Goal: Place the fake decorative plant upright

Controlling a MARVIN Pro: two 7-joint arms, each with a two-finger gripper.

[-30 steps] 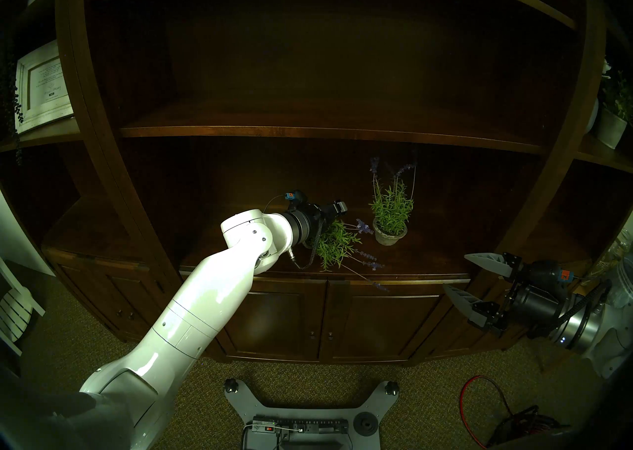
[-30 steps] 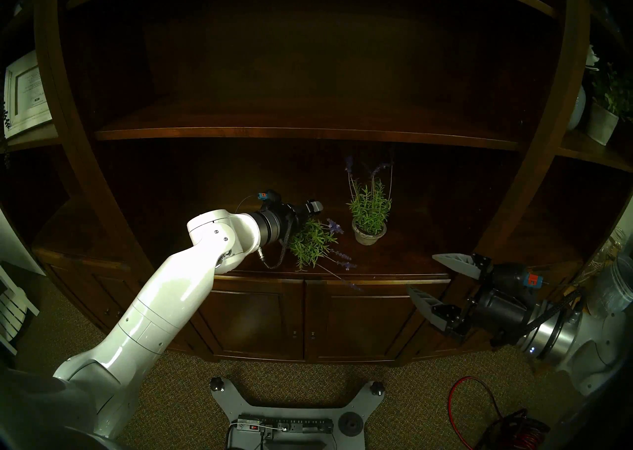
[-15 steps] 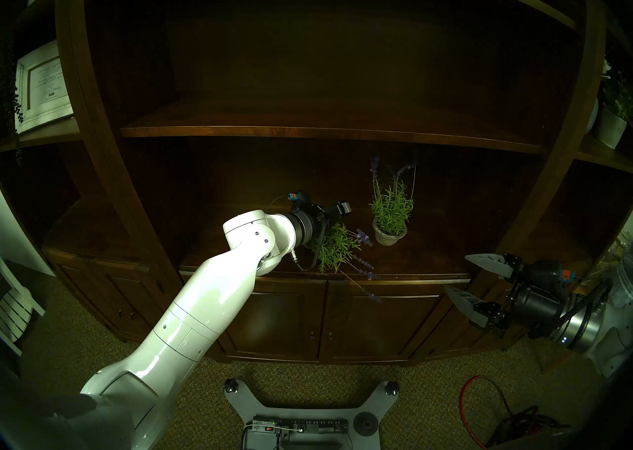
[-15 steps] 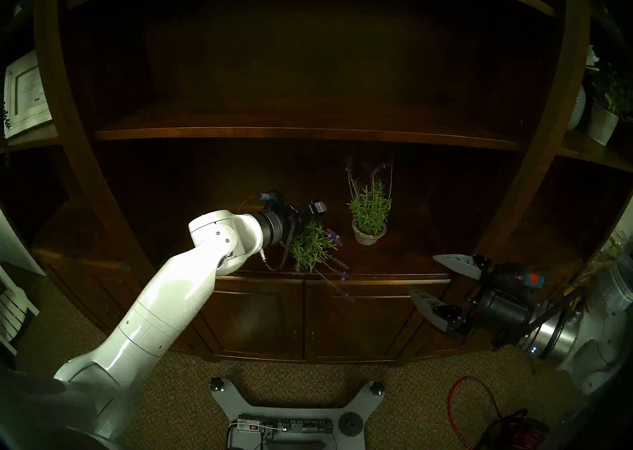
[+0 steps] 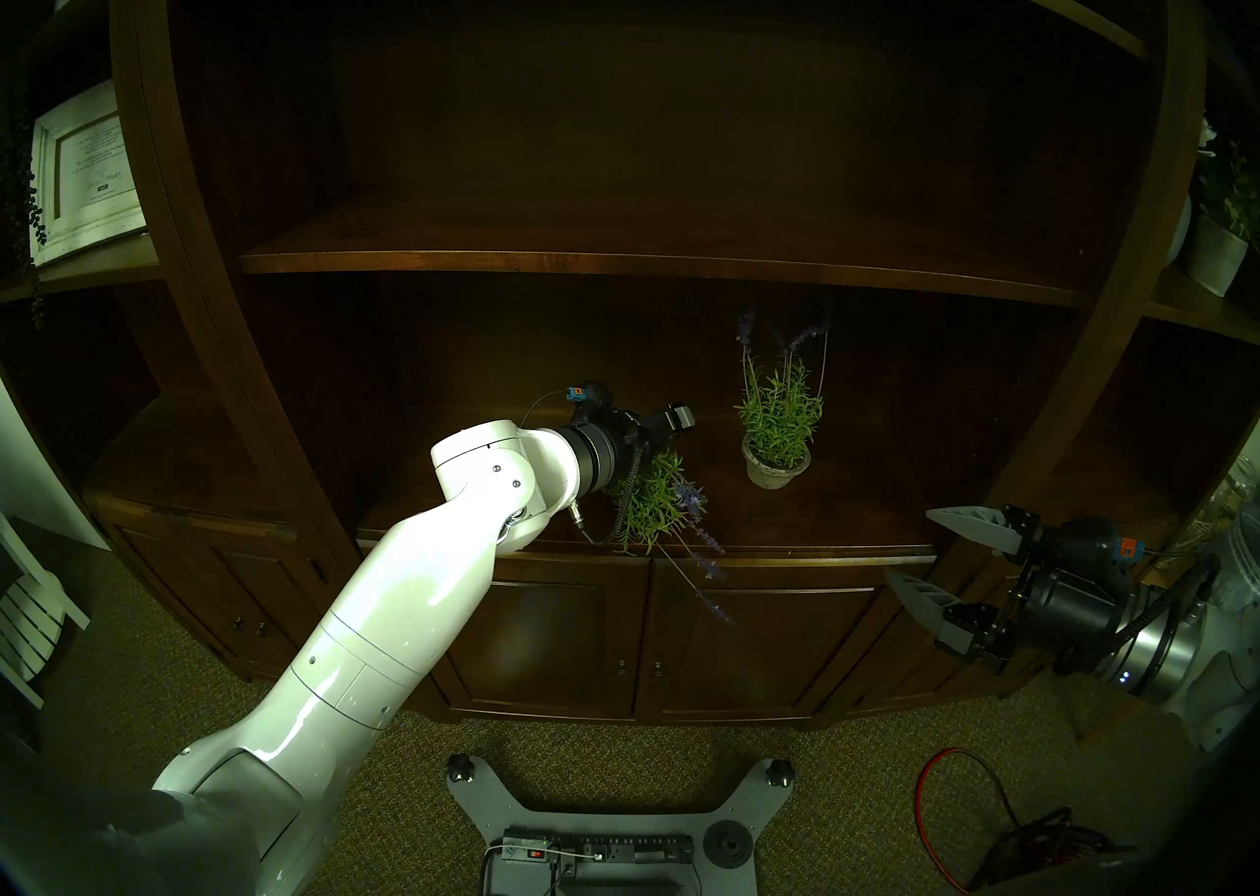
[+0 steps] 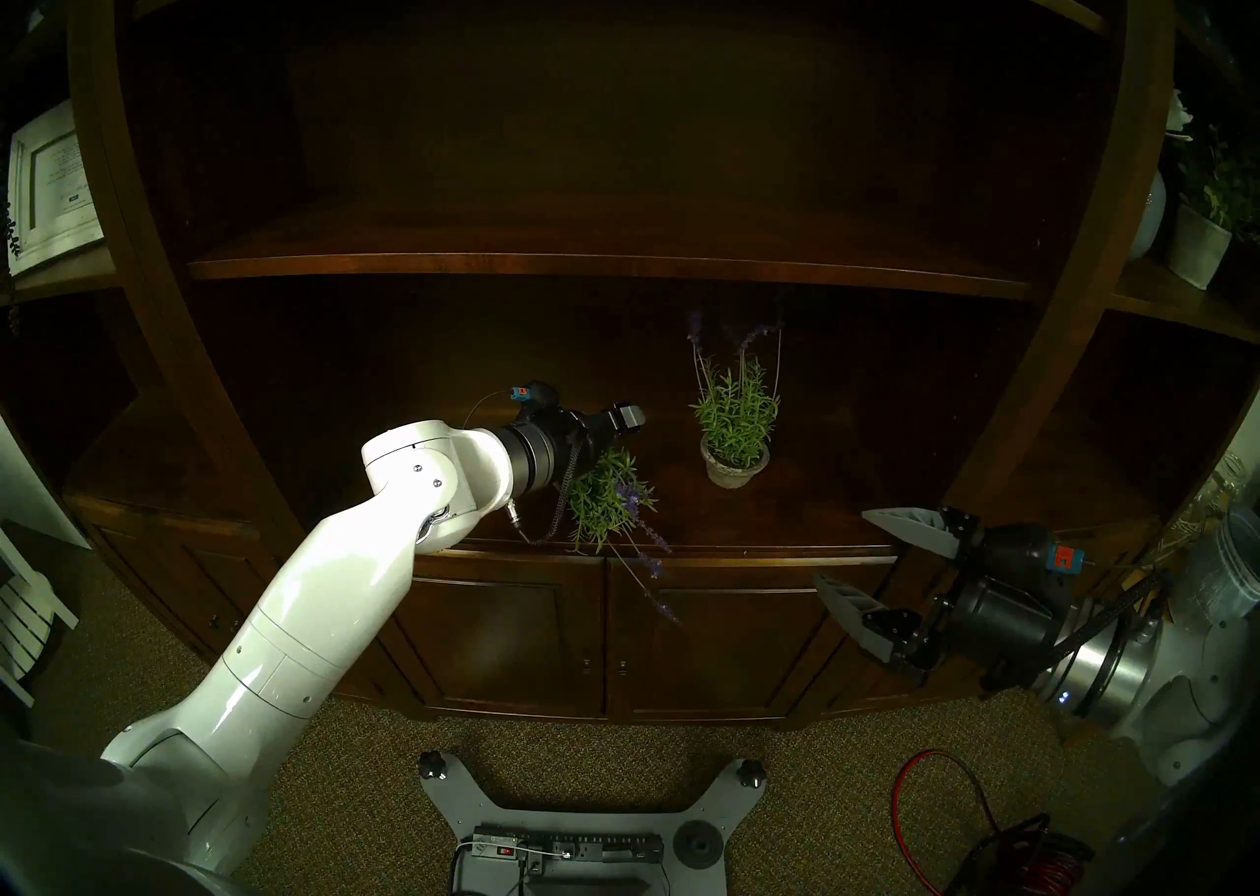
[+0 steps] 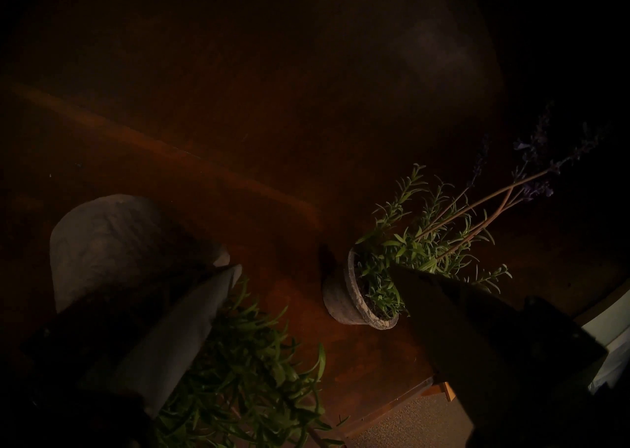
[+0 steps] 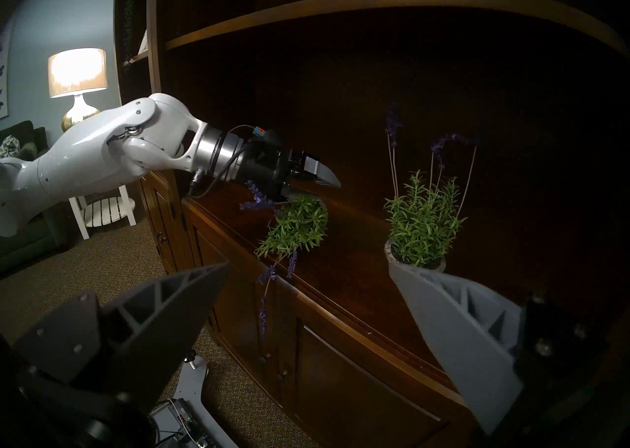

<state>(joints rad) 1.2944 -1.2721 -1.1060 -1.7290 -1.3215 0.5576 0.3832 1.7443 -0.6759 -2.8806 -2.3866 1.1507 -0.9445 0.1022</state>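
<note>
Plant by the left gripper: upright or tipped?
Tipped. The fallen plant lies sideways, flower stems hanging over the cabinet edge; its twin stands upright.

In the head view the cabinet top [image 5: 852,520] carries two potted plants beneath the lower shelf [image 5: 648,264]. The upright plant [image 5: 777,424] stands on it at about two o'clock from the tipped plant [image 5: 654,499], well apart from it. The tipped plant lies at the front edge, its stems hanging over the edge toward five o'clock, before the cabinet doors [image 5: 750,642]. The left gripper [image 5: 665,441] is over the tipped plant, at its eleven o'clock side. The right gripper [image 5: 934,554] hangs off the cabinet's front at four o'clock from the upright plant. The robot base [image 5: 600,826] sits on the carpet [image 5: 852,792] at six o'clock.
</note>
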